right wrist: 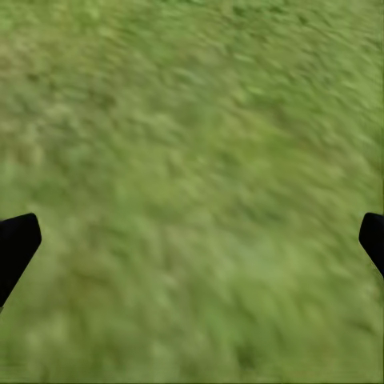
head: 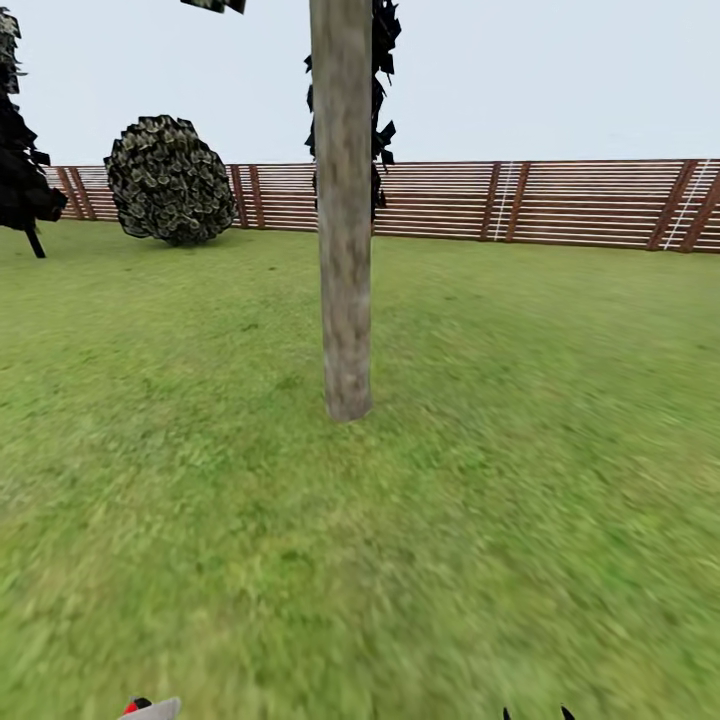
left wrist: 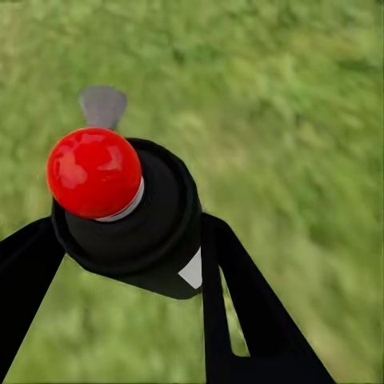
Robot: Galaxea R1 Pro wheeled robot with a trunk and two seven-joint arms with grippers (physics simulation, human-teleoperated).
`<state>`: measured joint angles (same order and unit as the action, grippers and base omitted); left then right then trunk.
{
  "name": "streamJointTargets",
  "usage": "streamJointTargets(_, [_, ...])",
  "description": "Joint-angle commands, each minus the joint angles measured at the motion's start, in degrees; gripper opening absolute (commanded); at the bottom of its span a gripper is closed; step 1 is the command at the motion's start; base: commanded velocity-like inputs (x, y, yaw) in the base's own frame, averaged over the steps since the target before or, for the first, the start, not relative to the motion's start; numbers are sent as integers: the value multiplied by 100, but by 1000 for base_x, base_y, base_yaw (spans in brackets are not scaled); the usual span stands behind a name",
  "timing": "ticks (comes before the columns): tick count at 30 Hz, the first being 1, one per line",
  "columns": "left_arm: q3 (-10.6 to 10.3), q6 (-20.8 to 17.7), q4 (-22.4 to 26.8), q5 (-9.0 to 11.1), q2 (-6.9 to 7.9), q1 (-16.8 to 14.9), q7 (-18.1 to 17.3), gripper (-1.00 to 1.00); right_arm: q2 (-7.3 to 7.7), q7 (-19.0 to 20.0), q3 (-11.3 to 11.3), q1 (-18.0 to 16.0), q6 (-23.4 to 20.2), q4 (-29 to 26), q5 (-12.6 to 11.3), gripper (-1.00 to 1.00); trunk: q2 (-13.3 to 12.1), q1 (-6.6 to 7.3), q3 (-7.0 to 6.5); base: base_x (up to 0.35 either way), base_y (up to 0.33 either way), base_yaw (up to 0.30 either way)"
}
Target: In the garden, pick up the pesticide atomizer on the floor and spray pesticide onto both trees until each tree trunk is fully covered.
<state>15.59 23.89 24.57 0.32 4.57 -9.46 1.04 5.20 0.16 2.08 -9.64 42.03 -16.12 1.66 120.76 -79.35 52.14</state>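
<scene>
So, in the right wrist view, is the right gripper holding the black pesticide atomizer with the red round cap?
No: the right gripper has its black fingertips spread wide with only blurred green grass between them.

Atomizer (left wrist: 132, 216) black, red knob; trunk (head: 343, 220) mottled grey-brown; grass (head: 520, 420) green.

Blurred green grass lawn (head: 520, 420), brown slatted wooden fence (head: 580, 205) along far edge; round dark-leaved bush (head: 170, 180) before fence
</scene>
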Motion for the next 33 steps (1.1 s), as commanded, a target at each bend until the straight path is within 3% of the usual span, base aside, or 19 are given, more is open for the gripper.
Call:
streamJointTargets(1, [0,19,-4,1,0,-4,10,-100,-2,2,20,-3,16,4,19,100,2,-3,5,340,0,0])
streamJointTargets(33, [5,19,-5,0,0,-4,10,-100,-19,-4,26,-3,16,-3,19,100,2,-3,101,340,0,0])
